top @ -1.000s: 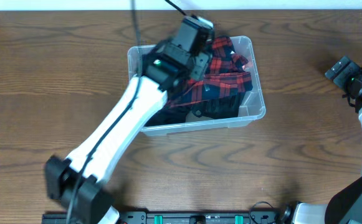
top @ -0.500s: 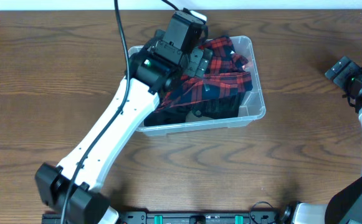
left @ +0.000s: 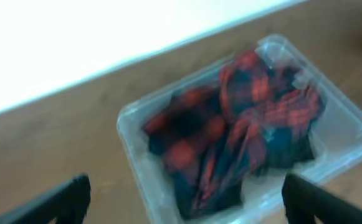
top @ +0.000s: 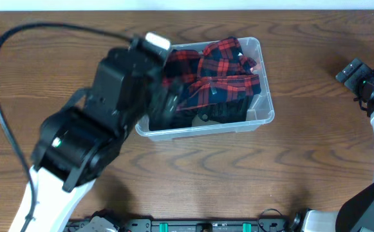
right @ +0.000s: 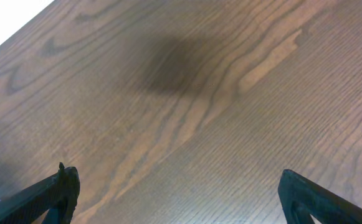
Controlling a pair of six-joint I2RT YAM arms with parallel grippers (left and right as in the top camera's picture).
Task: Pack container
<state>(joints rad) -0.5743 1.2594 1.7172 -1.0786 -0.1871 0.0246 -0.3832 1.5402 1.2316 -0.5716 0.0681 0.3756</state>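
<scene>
On the far middle of the wooden tabletop (top: 302, 174), the clear container (top: 259, 120) sits with a crumpled red-and-dark plaid cloth (top: 222, 71) lying inside it. My left pincer (left: 184, 202) hangs above the container's left side, fingers spread wide and holding nothing. At the right edge, well apart, my right pincer (right: 184, 196) is likewise spread and empty over the wood grain.

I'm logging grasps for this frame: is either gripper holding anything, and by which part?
Nothing is held. The left gripper hangs with jaws open above the container, clear of the plaid cloth inside; the right gripper is open over the table.
</scene>
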